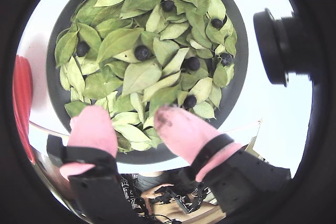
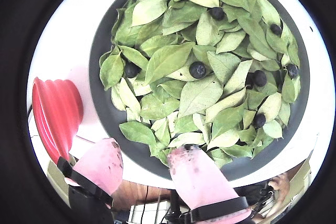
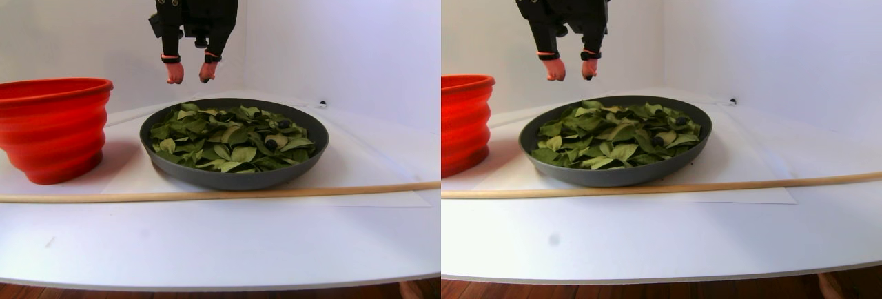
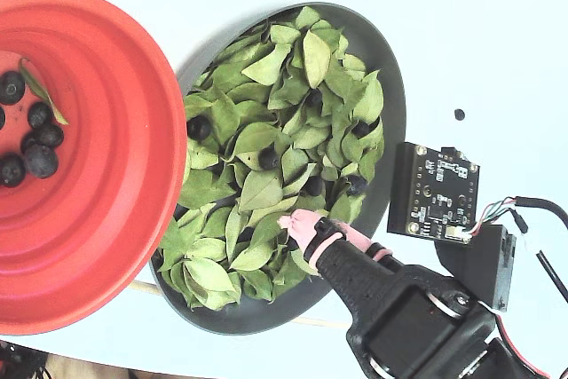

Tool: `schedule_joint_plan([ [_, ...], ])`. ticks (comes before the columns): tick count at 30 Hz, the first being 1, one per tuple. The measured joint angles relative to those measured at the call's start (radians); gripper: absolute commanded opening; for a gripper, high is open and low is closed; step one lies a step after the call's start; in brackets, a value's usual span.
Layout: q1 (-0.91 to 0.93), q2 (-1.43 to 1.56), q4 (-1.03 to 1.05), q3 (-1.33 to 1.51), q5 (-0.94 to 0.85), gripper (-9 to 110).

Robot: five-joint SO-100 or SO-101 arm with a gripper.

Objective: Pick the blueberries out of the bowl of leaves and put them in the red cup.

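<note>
The gripper [image 3: 187,73] hangs empty, pink fingers [image 2: 197,177] apart. Below it the bowl [image 3: 234,175] holds leaves [image 2: 199,95] with blueberries [image 2: 198,69] scattered among them. Beside it, the cup [image 4: 98,219] holds several berries and one leaf.

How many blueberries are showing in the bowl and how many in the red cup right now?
Blueberries on the leaves in the bowl: 7
Blueberries in the red cup: 7 in the fixed view, whose edge may cut off more
Total visible: 14
</note>
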Motion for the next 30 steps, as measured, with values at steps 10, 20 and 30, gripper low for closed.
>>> schedule_joint_plan([
  [10, 0.026, -0.089, -0.081, -0.014, 0.0, 16],
  [20, 0.037, -0.209, -0.167, -0.052, 0.0, 16],
  [30, 0.037, -0.27, -0.209, -0.083, 0.0, 16],
])
